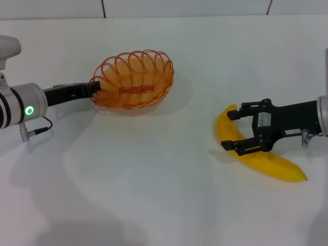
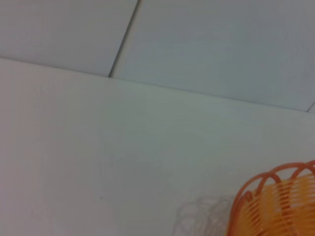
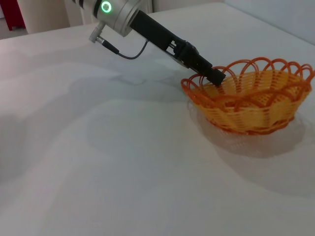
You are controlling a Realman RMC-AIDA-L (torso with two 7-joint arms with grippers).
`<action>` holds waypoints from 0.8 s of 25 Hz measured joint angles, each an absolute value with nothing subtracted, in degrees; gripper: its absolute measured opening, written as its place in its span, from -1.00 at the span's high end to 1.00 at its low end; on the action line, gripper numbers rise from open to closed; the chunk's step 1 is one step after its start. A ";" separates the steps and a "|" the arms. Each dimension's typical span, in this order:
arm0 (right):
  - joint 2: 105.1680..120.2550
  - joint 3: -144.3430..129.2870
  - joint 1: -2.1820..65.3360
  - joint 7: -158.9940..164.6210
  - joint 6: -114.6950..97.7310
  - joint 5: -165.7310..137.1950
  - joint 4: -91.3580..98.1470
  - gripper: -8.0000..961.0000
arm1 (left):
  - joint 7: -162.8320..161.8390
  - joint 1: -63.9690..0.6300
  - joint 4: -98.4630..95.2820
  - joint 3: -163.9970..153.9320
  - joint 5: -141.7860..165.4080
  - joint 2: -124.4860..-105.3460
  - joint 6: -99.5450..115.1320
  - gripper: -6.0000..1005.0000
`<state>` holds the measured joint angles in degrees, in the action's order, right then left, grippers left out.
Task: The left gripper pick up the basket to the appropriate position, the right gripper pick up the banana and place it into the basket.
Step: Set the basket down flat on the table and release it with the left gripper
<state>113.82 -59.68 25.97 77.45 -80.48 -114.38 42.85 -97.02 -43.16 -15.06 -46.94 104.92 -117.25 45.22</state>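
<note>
The orange wire basket [image 1: 134,78] stands on the white table at the back left; it also shows in the left wrist view [image 2: 280,206] and the right wrist view [image 3: 251,105]. My left gripper [image 1: 94,88] reaches in from the left and is shut on the basket's near-left rim, as the right wrist view [image 3: 215,76] shows. The yellow banana [image 1: 271,164] lies on the table at the right. My right gripper [image 1: 237,130] is open, low over the banana, with both fingers reaching across above its upper half.
The white table [image 1: 154,179] stretches between basket and banana. A grey wall [image 1: 184,7] rises behind the table's far edge. The left arm's cable [image 1: 36,129] hangs by its cuff.
</note>
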 joint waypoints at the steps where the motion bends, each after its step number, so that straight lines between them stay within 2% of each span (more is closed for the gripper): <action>1: 113.82 -59.68 25.99 77.45 -80.45 -114.37 42.79 -0.73 | -96.93 -43.13 -15.08 -46.95 104.92 -117.25 45.24 0.88; 18: 113.97 -59.77 26.37 77.52 -80.33 -114.51 42.56 -0.73 | -95.90 -42.39 -15.38 -46.99 102.77 -117.07 45.43 0.88; 20: 114.14 -59.77 26.41 77.52 -80.32 -114.97 42.55 -0.73 | -95.81 -42.38 -15.38 -46.93 102.76 -117.06 45.43 0.82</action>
